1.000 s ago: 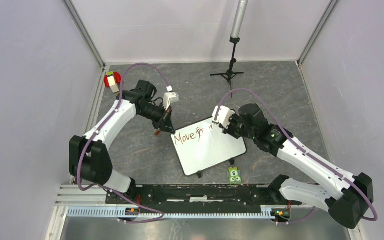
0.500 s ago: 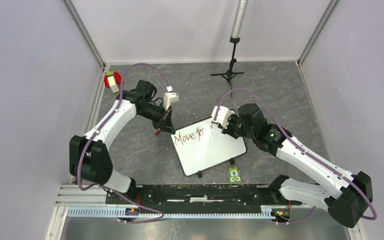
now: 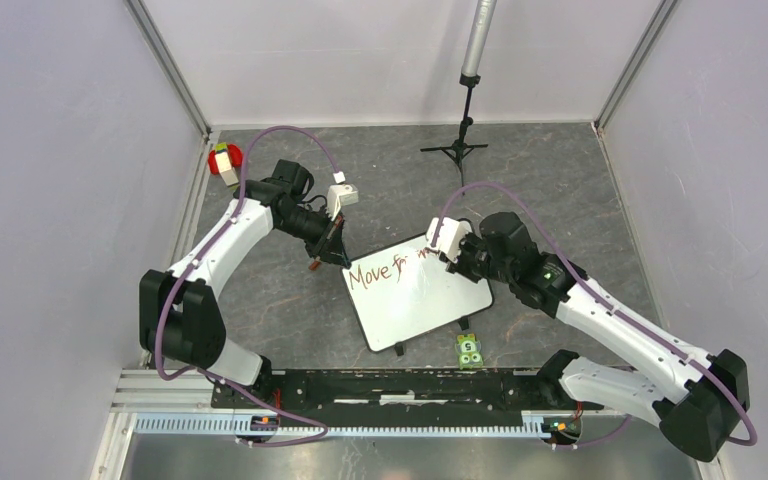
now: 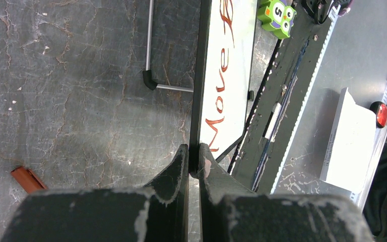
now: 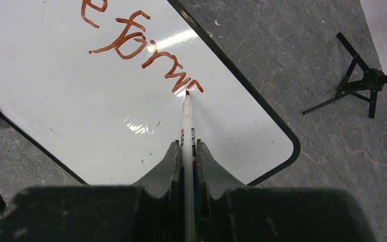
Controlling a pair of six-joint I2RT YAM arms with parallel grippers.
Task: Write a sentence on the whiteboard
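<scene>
The whiteboard (image 3: 420, 300) lies tilted on the grey floor at centre, and shows in the right wrist view (image 5: 70, 111) and edge-on in the left wrist view (image 4: 232, 75). Reddish-brown handwriting (image 3: 385, 270) reads "Move" and an unfinished second word (image 5: 146, 50). My left gripper (image 3: 336, 256) is shut on the board's black rim (image 4: 195, 151) at its left corner. My right gripper (image 3: 447, 252) is shut on a white marker (image 5: 187, 126). The marker's tip touches the board at the end of the last stroke (image 5: 187, 93).
A reddish marker cap (image 3: 315, 266) lies on the floor by the left gripper, also in the left wrist view (image 4: 27, 180). A green numbered block (image 3: 470, 350) sits in front of the board. A black tripod (image 3: 457, 150) stands at the back. A red-and-white object (image 3: 224, 163) sits at the far left.
My right gripper has shifted slightly right and toward the front along the board with the marker, and the second word has grown by a stroke or two. The left arm has not moved.
</scene>
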